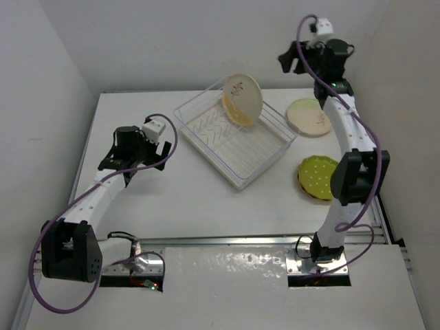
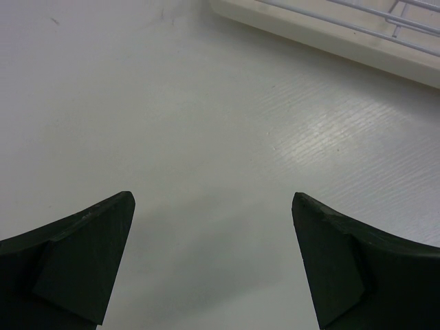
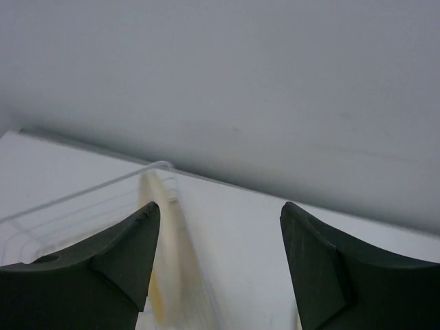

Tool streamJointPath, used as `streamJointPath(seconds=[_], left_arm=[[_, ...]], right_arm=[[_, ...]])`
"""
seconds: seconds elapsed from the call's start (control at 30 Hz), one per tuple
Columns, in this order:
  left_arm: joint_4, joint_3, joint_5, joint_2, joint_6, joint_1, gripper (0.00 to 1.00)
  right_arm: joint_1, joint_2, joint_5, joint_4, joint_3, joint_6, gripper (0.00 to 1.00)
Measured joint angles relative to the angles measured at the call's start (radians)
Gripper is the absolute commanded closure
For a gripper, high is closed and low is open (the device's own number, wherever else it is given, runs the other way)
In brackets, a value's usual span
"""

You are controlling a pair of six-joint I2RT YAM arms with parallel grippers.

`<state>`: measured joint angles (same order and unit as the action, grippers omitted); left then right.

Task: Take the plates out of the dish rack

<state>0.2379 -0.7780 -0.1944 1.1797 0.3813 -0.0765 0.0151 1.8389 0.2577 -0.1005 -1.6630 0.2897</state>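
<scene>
At the far corner of the dish rack (image 1: 256,159), the beige plate (image 1: 242,95) leaned upright — left gripper (image 2: 213,206) and right gripper (image 3: 220,214) both hung spread, empty.

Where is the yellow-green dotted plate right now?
In the top view the yellow-green dotted plate lies flat on the table right of the dish rack, nearer than the pale plate, partly hidden by the right arm.

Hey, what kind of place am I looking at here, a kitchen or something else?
Most likely a robotics test cell, not a kitchen: a left arm and right arm bolted to a white table, bare white walls boxing it in, and a dish rack with plates staged as props.
</scene>
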Motion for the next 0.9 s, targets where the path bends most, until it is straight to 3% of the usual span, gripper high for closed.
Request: streamJointPath(seconds=[0.13, 0.23, 0.4, 0.47, 0.5, 0.53, 0.73, 0.8, 0.9], left_arm=[[-0.013, 0.0, 0.0, 0.0, -0.002, 0.0, 0.03], [-0.014, 0.0, 0.0, 0.0, -0.002, 0.0, 0.03], [-0.016, 0.0, -0.001, 0.0, -0.002, 0.0, 0.03], [-0.018, 0.0, -0.001, 0.0, -0.002, 0.0, 0.03], [-0.018, 0.0, -0.001, 0.0, -0.002, 0.0, 0.03], [-0.018, 0.0, -0.001, 0.0, -0.002, 0.0, 0.03], [-0.017, 0.0, -0.001, 0.0, -0.002, 0.0, 0.03], [-0.017, 0.0, -0.001, 0.0, -0.002, 0.0, 0.03], [-0.017, 0.0, -0.001, 0.0, -0.002, 0.0, 0.03]], right_arm=[[-0.125, 0.134, 0.134, 0.212, -0.299, -0.164, 0.29], [-0.194, 0.196, 0.181, 0.288, -0.318, -0.167, 0.29], [-0.193, 0.277, 0.15, 0.343, -0.265, -0.17, 0.31], [-0.186, 0.302, 0.143, 0.354, -0.257, -0.166, 0.46], [-0.181, 0.311, 0.143, 0.357, -0.249, -0.168, 0.46], [-0.18, 0.317, 0.144, 0.359, -0.242, -0.164, 0.56], [-0.19, 0.325, 0.13, 0.37, -0.209, -0.171, 0.81], [-0.192, 0.325, 0.11, 0.363, -0.207, -0.183, 0.99], [-0.19, 0.325, 0.105, 0.357, -0.202, -0.172, 1.0]])
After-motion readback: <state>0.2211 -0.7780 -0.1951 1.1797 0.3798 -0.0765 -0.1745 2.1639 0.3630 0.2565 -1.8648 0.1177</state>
